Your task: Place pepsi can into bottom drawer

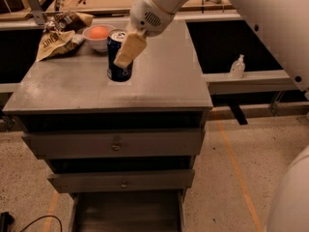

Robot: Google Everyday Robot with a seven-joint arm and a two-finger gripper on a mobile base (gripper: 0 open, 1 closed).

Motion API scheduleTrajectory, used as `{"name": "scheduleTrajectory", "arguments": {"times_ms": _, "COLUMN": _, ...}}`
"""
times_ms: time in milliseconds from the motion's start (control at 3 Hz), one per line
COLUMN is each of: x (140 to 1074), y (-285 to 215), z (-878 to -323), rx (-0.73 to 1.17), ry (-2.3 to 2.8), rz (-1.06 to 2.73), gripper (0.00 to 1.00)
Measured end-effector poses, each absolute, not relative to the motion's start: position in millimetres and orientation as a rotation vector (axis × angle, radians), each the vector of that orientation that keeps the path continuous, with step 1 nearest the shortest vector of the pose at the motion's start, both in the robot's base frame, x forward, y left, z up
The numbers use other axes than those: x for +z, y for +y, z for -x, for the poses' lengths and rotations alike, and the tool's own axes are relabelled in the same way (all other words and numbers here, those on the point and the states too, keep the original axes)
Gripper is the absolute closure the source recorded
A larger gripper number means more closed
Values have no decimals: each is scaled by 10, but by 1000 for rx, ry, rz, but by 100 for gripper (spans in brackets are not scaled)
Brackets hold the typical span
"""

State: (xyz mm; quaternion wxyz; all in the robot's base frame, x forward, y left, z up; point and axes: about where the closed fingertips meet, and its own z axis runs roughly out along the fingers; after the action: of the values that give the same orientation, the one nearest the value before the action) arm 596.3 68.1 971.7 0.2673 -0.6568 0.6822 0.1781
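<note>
The pepsi can (118, 73), dark blue with a silver top, is upright over the left middle of the grey cabinet top (164, 83). I cannot tell whether its base touches the surface. My gripper (121, 57) comes down from the upper right and is shut on the can. One tan finger (128, 49) lies across the can's front and the other is hidden behind it. The bottom drawer (128, 211) is pulled open at the foot of the cabinet and shows a dark interior.
A white bowl with an orange fruit (98, 35) and a crumpled snack bag (57, 36) sit at the back left of the cabinet top. Two shut drawers with knobs (116, 144) are above the open one. A white bottle (237, 66) stands on a ledge to the right.
</note>
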Motion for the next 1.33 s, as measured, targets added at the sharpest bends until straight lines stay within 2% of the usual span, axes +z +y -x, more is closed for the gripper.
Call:
{"name": "scheduleTrajectory", "arguments": {"times_ms": 333, "x": 9700, "y": 707, "z": -5931, "rx": 508, "ry": 1833, "rz": 1764, "gripper": 100}}
{"name": "scheduleTrajectory", "arguments": {"times_ms": 1333, "x": 9199, "y": 1073, "z": -4878, "rx": 800, "ry": 1917, "rz": 1675, "gripper": 100}}
